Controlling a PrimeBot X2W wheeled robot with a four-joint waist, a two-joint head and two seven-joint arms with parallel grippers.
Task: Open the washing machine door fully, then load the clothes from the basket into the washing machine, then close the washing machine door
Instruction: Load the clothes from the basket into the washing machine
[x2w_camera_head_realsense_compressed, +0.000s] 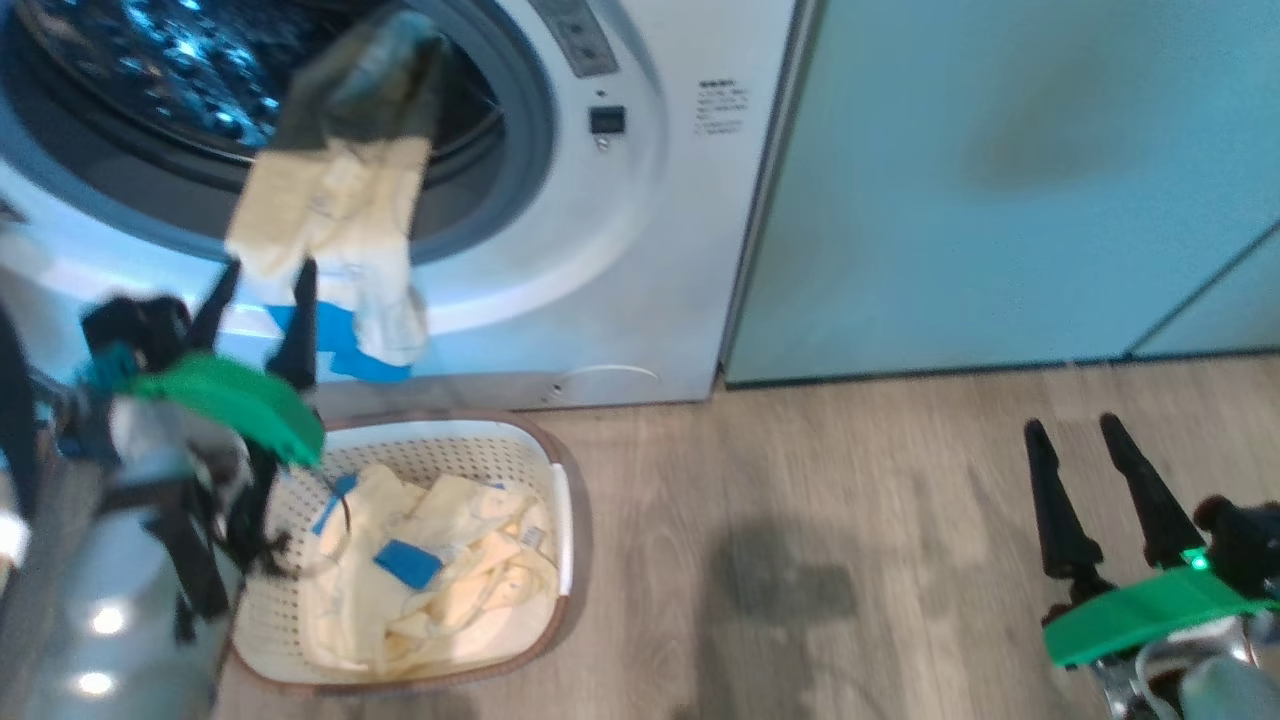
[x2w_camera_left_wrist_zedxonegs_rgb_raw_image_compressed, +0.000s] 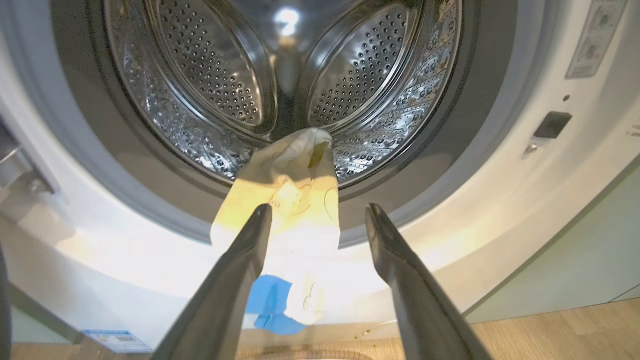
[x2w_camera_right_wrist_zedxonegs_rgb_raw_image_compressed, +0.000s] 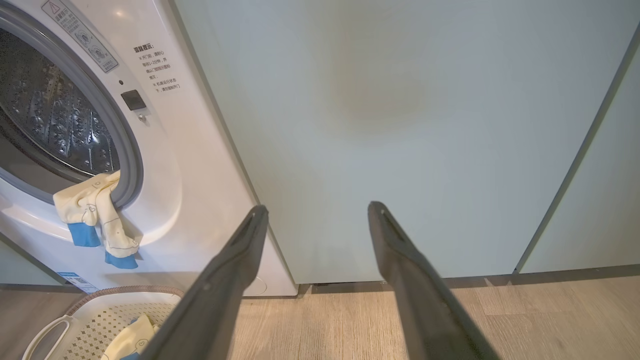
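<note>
The washing machine (x2w_camera_head_realsense_compressed: 640, 250) stands with its steel drum (x2w_camera_left_wrist_zedxonegs_rgb_raw_image_compressed: 280, 75) exposed; the washing machine door stands open at the left, its edge just in view. One pale yellow garment with blue trim (x2w_camera_head_realsense_compressed: 330, 230) hangs over the grey seal and down the front, its top end just inside the drum. My left gripper (x2w_camera_head_realsense_compressed: 268, 270) is open just below and in front of that garment (x2w_camera_left_wrist_zedxonegs_rgb_raw_image_compressed: 295, 200), its left fingertip overlapping the cloth. The basket (x2w_camera_head_realsense_compressed: 555, 470) sits on the floor below, holding more of the clothes (x2w_camera_head_realsense_compressed: 450, 580). My right gripper (x2w_camera_head_realsense_compressed: 1073, 428) is open and empty, low at the right, facing the cabinet.
Pale teal cabinets (x2w_camera_head_realsense_compressed: 1000, 180) stand right of the machine, close ahead of the right gripper (x2w_camera_right_wrist_zedxonegs_rgb_raw_image_compressed: 317, 207). Wood-look floor (x2w_camera_head_realsense_compressed: 800, 500) stretches between basket and right arm. The basket's white handle (x2w_camera_right_wrist_zedxonegs_rgb_raw_image_compressed: 47, 332) shows beside the machine's foot.
</note>
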